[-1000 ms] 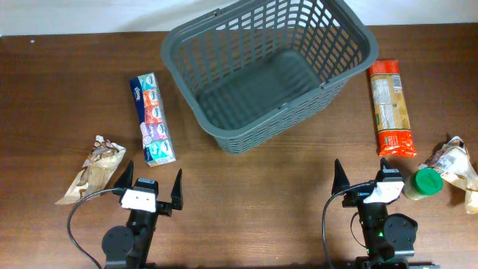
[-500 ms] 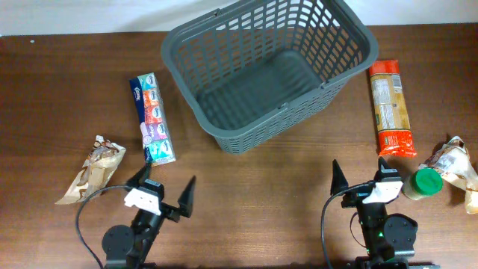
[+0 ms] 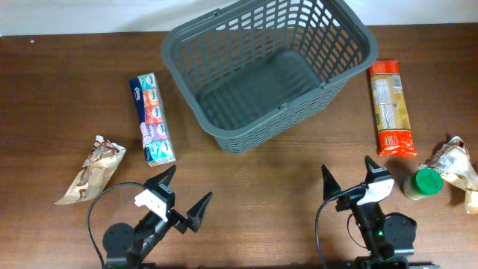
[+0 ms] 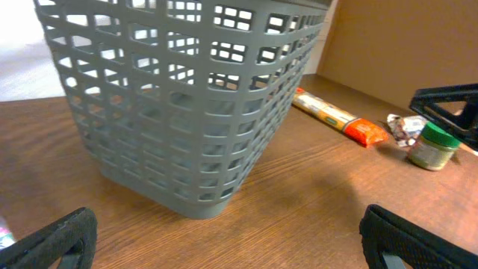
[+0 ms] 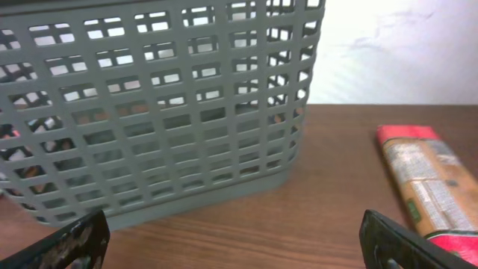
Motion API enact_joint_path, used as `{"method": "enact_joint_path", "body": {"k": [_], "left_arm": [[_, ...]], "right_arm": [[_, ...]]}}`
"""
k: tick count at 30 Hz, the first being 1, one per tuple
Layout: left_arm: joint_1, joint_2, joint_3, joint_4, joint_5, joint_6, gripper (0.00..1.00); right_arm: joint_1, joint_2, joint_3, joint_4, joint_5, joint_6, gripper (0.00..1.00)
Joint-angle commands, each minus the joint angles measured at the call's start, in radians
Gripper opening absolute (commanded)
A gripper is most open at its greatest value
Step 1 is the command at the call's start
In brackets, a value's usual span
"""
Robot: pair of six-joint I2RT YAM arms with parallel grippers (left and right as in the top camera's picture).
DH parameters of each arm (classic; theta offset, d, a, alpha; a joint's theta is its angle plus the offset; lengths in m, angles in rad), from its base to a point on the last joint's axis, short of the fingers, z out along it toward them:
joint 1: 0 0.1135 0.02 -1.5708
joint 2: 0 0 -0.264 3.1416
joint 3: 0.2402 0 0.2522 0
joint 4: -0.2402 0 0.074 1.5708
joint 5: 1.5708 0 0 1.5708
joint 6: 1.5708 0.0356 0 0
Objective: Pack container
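The container (image 3: 224, 140) is a big dark grey lattice basket at the back middle of the table, and nothing shows inside it. It fills the left wrist view (image 4: 187, 97) and the right wrist view (image 5: 164, 112). My left gripper (image 3: 185, 188) is near the front edge, in front of the basket and to its left, angled to the right. It is open with bare wood between its fingers (image 4: 52, 239). My right gripper (image 3: 348, 170) is at the front right, also open and holding nothing, with its fingers (image 5: 411, 246) spread wide.
A tissue pack (image 3: 153, 119) and a crumpled snack bag (image 3: 93, 170) lie left of the basket. On the right are a long orange pasta packet (image 3: 390, 108), a green-lidded jar (image 3: 424, 183) and another crumpled bag (image 3: 455, 168).
My left gripper has swung to the right and now points diagonally towards the basket's front. My right gripper has turned slightly to the left. No object has moved.
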Motion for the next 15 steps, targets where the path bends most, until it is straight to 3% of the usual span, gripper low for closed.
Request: {"method": "enact_joint_path", "body": {"k": [1, 5, 10, 15], "left_arm": [[0.006, 0.003, -0.004, 0.034, 0.1, -0.011, 0.99], [0.006, 0.003, 0.025, 0.11, 0.143, -0.062, 0.99], [0.006, 0.022, 0.145, 0.101, 0.132, -0.053, 0.99], [0.006, 0.103, 0.362, -0.084, 0.028, -0.033, 0.99]], "right_arm": [[0.008, 0.005, 0.004, 0.019, -0.105, 0.134, 0.99], [0.008, 0.005, 0.063, 0.019, -0.156, 0.19, 0.99], [0.003, 0.031, 0.21, -0.043, -0.075, 0.183, 0.99], [0.003, 0.148, 0.509, -0.306, 0.037, 0.07, 0.99]]}}
